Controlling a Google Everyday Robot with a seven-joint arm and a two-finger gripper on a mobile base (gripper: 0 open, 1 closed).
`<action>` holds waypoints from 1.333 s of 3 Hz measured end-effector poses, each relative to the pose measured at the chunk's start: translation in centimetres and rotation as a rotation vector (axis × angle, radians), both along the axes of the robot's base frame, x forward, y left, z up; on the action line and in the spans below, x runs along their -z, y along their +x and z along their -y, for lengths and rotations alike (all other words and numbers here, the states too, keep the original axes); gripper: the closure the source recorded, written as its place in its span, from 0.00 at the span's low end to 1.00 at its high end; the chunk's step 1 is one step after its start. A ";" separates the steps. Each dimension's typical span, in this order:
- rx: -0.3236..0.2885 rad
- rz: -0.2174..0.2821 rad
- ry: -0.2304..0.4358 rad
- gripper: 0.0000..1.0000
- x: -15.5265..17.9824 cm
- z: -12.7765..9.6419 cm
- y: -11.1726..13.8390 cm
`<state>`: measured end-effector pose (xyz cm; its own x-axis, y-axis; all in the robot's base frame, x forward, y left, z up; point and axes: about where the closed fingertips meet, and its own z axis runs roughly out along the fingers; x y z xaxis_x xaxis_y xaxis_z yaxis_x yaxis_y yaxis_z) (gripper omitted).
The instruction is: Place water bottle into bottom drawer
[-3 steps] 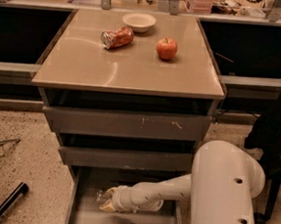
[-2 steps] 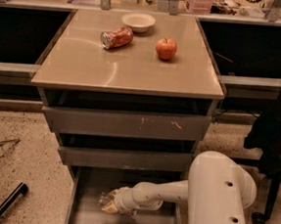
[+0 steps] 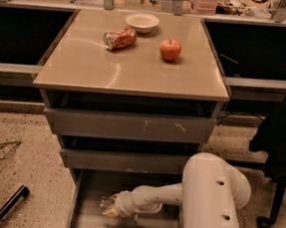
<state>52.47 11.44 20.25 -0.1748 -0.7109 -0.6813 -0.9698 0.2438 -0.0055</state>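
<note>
The bottom drawer (image 3: 89, 225) is pulled out below the two upper grey drawers, and its grey floor shows. My gripper (image 3: 109, 208) reaches from the right, low inside this drawer near its middle. It is shut on the water bottle (image 3: 105, 201), a small clear crinkly bottle whose end shows just left of the fingertips. Most of the bottle is hidden by the gripper. I cannot tell whether the bottle touches the drawer floor.
My white arm housing (image 3: 213, 202) fills the drawer's right side. On the cabinet top (image 3: 87, 66) lie a crushed red can (image 3: 119, 38), a white bowl (image 3: 142, 22) and a red apple (image 3: 170, 49). A black chair (image 3: 281, 138) stands at the right.
The white arm housing has shifted a little to the left. The gripper with the bottle has moved down, low in the bottom drawer.
</note>
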 end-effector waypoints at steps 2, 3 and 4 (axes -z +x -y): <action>0.041 -0.046 -0.003 1.00 4.3 1.3 0.7; 0.043 -0.048 -0.003 1.00 4.5 1.3 0.7; 0.043 -0.048 -0.003 0.82 4.5 1.3 0.7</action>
